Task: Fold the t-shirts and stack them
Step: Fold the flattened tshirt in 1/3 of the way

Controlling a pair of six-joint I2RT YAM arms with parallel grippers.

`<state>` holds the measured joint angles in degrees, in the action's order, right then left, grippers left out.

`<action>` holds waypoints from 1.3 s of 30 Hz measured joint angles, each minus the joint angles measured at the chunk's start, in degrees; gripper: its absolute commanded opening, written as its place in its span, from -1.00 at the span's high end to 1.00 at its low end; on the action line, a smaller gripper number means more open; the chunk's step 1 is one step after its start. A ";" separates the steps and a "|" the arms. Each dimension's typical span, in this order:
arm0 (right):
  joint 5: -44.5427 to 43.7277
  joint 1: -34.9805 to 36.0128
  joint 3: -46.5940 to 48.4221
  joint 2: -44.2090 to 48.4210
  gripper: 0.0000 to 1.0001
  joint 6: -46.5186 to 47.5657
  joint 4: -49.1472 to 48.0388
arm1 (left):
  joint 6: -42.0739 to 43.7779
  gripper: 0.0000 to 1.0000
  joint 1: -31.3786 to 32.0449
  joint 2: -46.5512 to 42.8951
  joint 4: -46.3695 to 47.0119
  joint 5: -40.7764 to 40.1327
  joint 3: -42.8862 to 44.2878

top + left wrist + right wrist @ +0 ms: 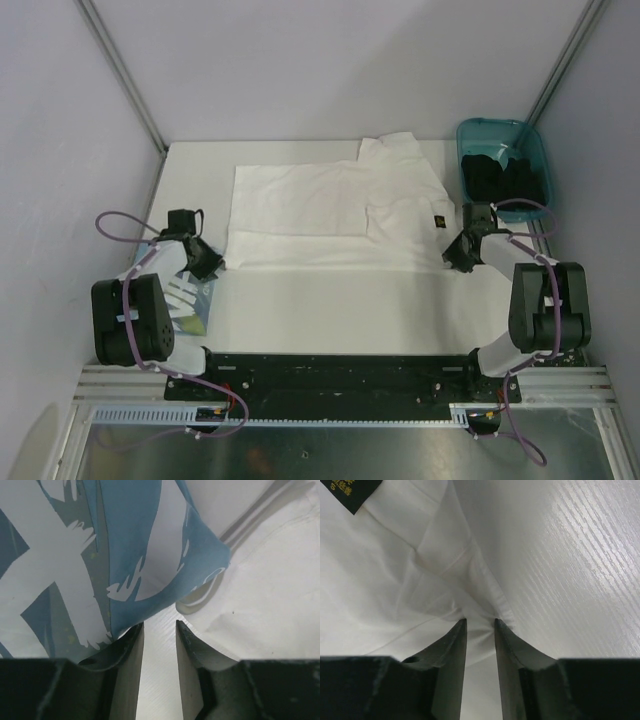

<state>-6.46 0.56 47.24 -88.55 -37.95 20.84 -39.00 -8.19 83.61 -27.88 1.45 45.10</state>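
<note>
We see a plain white cotton t-shirt (330,215) spread flat across the middle of the white wood-grain worktop (330,300). Its near part is doubled over, and a small black sewn label with yellow lettering (437,219) shows near its right side. The right fingers (480,621) sit at the shirt's near right corner, set narrow, and a bunched fold of the white hem lies loose at their tips, with creases running into the gap. The left fingers (160,625) are low at the shirt's near left corner, parted a little, and only bare worktop lies between them. A second tee, blue with white strokes (125,545), lies folded flat just beside and under the left arm, at the worktop's left edge. Its blue cloth brushes the left-hand tip. In the far right corner stands a teal plastic bin (497,122) holding dark items (505,175) that we cannot make out.
</note>
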 measured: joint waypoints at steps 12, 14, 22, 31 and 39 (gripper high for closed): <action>1.38 -3.67 -1.38 6.84 0.16 0.68 3.67 | -1.33 0.26 -0.09 -1.11 3.45 2.91 -3.17; 1.44 -3.93 -1.38 7.91 0.16 0.74 4.35 | -1.81 0.23 0.02 -2.99 3.54 3.54 -3.32; 1.84 -4.22 -1.42 8.81 0.16 1.16 5.84 | -3.65 0.14 1.84 -2.05 5.03 3.23 -2.64; 1.84 -4.26 -1.84 8.85 0.16 1.86 7.02 | -4.66 0.19 4.22 3.52 5.66 -0.11 -0.35; 1.84 -4.35 -2.99 8.70 0.15 2.19 6.95 | -4.57 0.30 4.33 3.52 6.08 -4.31 -0.31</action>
<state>-4.62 -3.79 44.25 -79.85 -35.77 27.79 -43.57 -3.86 87.13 -21.80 -2.85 44.80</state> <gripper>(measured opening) 0.422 0.377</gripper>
